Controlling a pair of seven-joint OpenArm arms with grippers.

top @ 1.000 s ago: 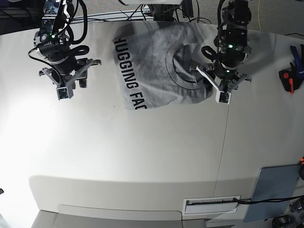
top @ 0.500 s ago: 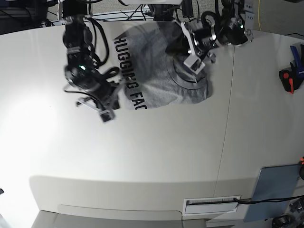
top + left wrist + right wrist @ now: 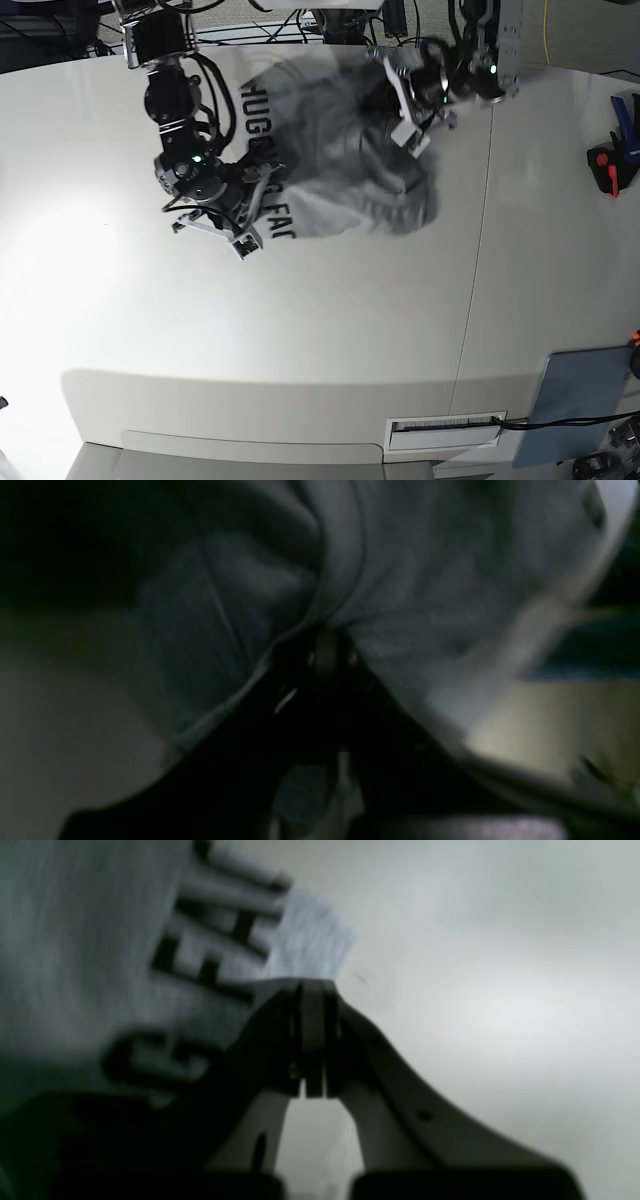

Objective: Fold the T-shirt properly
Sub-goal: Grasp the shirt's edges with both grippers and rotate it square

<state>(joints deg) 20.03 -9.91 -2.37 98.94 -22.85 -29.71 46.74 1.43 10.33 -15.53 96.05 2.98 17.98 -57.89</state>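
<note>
The grey T-shirt [image 3: 340,160] is being lifted by both my grippers over the back middle of the table, its black lettering [image 3: 268,175] facing up along its left edge. My right gripper [image 3: 243,238] is at the shirt's front left corner. In the right wrist view this gripper [image 3: 312,987] is shut, with the lettered corner of the T-shirt [image 3: 210,955] pinched at its tips. My left gripper [image 3: 405,135] is on the shirt's right part near the collar. Its wrist view shows that gripper [image 3: 327,642] shut on a fold of the grey T-shirt [image 3: 400,570]. The shirt is blurred in the base view.
A red and black tool [image 3: 605,168] and a blue item [image 3: 626,115] lie at the table's right edge. A blue-grey pad [image 3: 580,395] sits at the front right, with a white labelled slot [image 3: 445,431] beside it. Cables run along the back edge.
Both grippers have gone from open to shut. The right one moved from the bare table to the shirt's lettered corner, the left one up to the collar area. The cloth has bunched and shifted.
</note>
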